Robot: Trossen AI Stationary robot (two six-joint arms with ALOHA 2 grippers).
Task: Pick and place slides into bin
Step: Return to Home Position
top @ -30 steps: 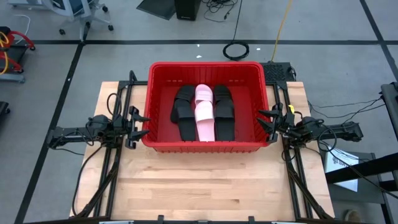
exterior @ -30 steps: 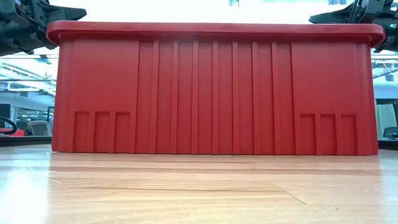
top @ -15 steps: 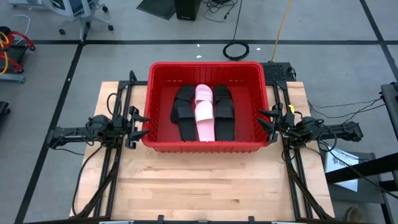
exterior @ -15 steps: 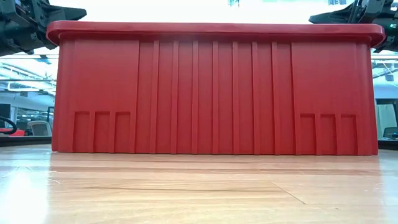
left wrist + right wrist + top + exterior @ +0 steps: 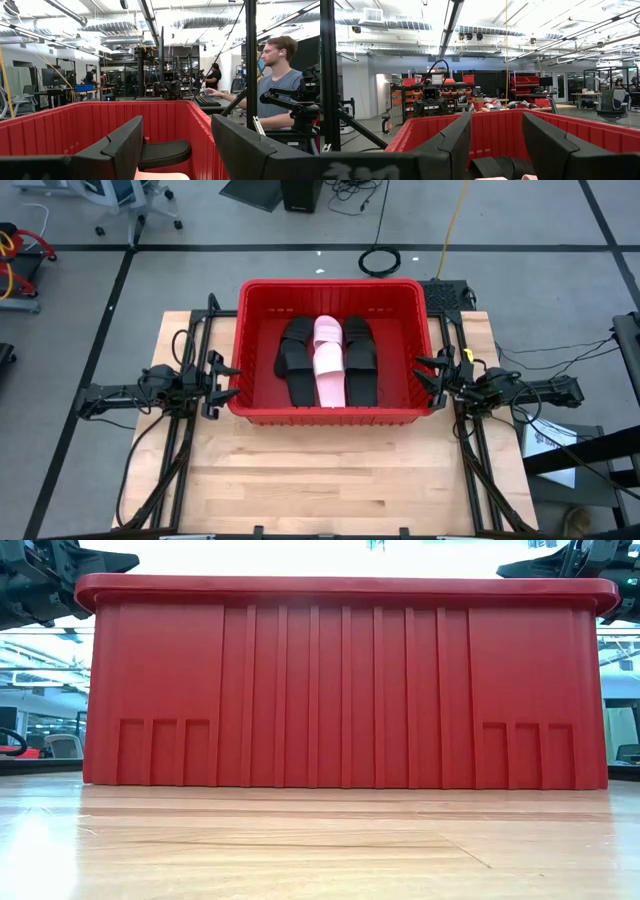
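Observation:
The red bin (image 5: 333, 412) stands on the wooden table; its near wall fills the low view (image 5: 345, 680). Inside it lie black slides (image 5: 295, 358) (image 5: 360, 360) and two pale pink slides (image 5: 329, 360) piled lengthwise in the middle. My left gripper (image 5: 222, 381) is open and empty just outside the bin's left wall. My right gripper (image 5: 432, 376) is open and empty just outside the right wall. The left wrist view shows a black slide (image 5: 162, 152) over the rim; the right wrist view shows black slides (image 5: 497, 167).
Bare wooden table (image 5: 330, 480) lies in front of the bin. Dark arm frames run along both table sides (image 5: 180, 440) (image 5: 480, 450). A person (image 5: 277, 80) sits beyond the table's right side, behind my right arm (image 5: 295, 100).

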